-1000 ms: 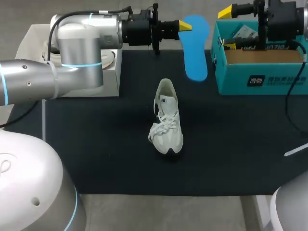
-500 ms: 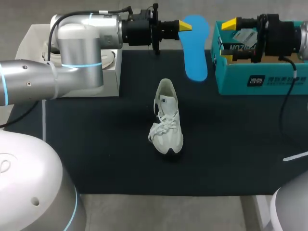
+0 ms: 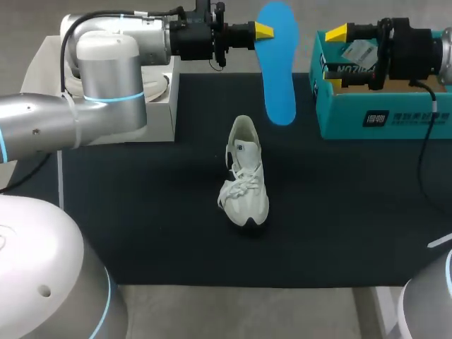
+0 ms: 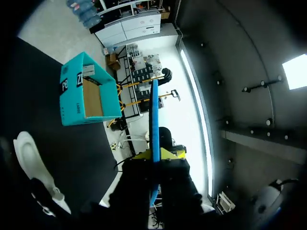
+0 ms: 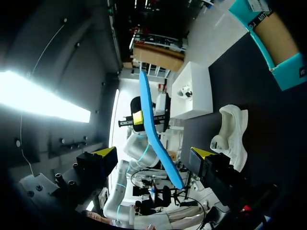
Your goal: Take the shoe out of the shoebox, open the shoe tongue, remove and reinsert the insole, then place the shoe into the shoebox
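A white shoe (image 3: pixel 244 176) lies on the black mat (image 3: pixel 141 212) at mid-table, toe toward me; it also shows in the wrist views (image 4: pixel 33 163) (image 5: pixel 232 132). My left gripper (image 3: pixel 263 30) (image 4: pixel 156 155) is shut on one end of a blue insole (image 3: pixel 275 67), which hangs in the air beyond the shoe and appears edge-on (image 4: pixel 154 120) between the fingers. My right gripper (image 3: pixel 333 49) (image 5: pixel 153 154) stands open over the left end of the teal shoebox (image 3: pixel 385 113), pointing at the insole (image 5: pixel 152 129) and apart from it.
A white box (image 3: pixel 159 113) (image 5: pixel 194 91) stands at the mat's back left, under my left arm. The open teal shoebox (image 4: pixel 88 91) (image 5: pixel 273 43) holds brown cardboard and a paper slip. Bare mat surrounds the shoe.
My left gripper has lifted the insole higher and slightly left. My right gripper dropped and turned over the shoebox's left end, then held still.
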You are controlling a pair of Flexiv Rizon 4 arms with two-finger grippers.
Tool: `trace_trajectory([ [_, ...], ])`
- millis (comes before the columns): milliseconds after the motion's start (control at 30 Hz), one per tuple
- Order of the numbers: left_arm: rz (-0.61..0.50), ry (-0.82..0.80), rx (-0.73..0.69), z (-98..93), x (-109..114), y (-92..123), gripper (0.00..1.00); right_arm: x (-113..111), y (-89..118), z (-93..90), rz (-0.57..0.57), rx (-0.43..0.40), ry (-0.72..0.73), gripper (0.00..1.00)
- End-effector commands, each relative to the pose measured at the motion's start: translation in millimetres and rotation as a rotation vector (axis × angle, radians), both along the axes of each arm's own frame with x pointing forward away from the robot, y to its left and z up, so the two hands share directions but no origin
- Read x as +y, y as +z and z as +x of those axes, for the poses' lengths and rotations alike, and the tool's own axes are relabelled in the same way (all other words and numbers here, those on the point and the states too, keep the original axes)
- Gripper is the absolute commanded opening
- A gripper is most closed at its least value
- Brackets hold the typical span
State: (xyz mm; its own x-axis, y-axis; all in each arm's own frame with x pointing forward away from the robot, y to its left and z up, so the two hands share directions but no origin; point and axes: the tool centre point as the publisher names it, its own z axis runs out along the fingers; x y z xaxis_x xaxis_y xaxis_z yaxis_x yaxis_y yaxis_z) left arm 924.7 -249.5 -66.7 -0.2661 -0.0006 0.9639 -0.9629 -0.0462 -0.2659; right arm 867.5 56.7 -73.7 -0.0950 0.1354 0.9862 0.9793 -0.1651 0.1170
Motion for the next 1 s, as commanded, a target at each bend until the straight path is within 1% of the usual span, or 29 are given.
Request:
trace_trajectory([
  [33, -0.031, 0.205, -0.492, -9.0, 0.6, 0.2, 0.0, 2.2, 0.0, 1.3, -0.001, 0.001, -0.001, 1.0],
  [200, -0.031, 0.205, -0.492, -9.0, 0.6, 0.2, 0.0, 2.2, 0.0, 1.3, -0.001, 0.001, -0.001, 1.0],
  [233, -0.049, 0.165, -0.632, -10.1, 0.7, -0.8, 0.0, 2.2, 0.0, 1.3, -0.001, 0.001, -0.001, 1.0],
  [300, -0.099, 0.109, -0.805, -10.1, 1.1, -0.4, 0.0, 2.2, 0.0, 1.3, -0.001, 0.001, -0.001, 1.0],
  [333, -0.103, 0.07, -0.934, -9.3, 1.2, -0.9, 0.0, 2.2, 0.0, 1.3, -0.001, 0.001, -0.001, 1.0],
  [367, -0.132, 0.029, -1.003, -9.1, 1.2, -1.1, 0.0, 2.2, 0.0, 1.3, -0.001, 0.001, -0.001, 1.0],
  [400, -0.168, 0.022, -1.102, -9.0, 1.2, 1.6, 0.0, 2.2, 0.0, 1.3, -0.001, 0.001, -0.001, 1.0],
  [433, -0.193, -0.037, -1.202, -9.7, 1.0, 2.9, 0.0, 2.2, 0.0, 1.3, -0.001, 0.001, -0.001, 1.0],
  [467, -0.237, -0.055, -1.21, -11.5, 2.0, 6.2, 0.0, 2.2, 0.0, 1.3, -0.001, 0.001, -0.001, 1.0],
  [500, -0.26, -0.059, -1.267, -11.7, 2.1, 10.5, 0.0, 2.2, 0.0, 1.3, -0.001, 0.001, -0.001, 1.0],
  [567, -0.24, -0.119, -1.398, -11.9, 2.7, 14.0, 0.0, 2.2, 0.0, 1.3, -0.001, 0.001, -0.001, 1.0],
  [1000, -0.24, -0.119, -1.398, -11.9, 2.7, 14.0, 0.0, 2.2, 0.0, 1.3, -0.001, 0.001, -0.001, 1.0],
])
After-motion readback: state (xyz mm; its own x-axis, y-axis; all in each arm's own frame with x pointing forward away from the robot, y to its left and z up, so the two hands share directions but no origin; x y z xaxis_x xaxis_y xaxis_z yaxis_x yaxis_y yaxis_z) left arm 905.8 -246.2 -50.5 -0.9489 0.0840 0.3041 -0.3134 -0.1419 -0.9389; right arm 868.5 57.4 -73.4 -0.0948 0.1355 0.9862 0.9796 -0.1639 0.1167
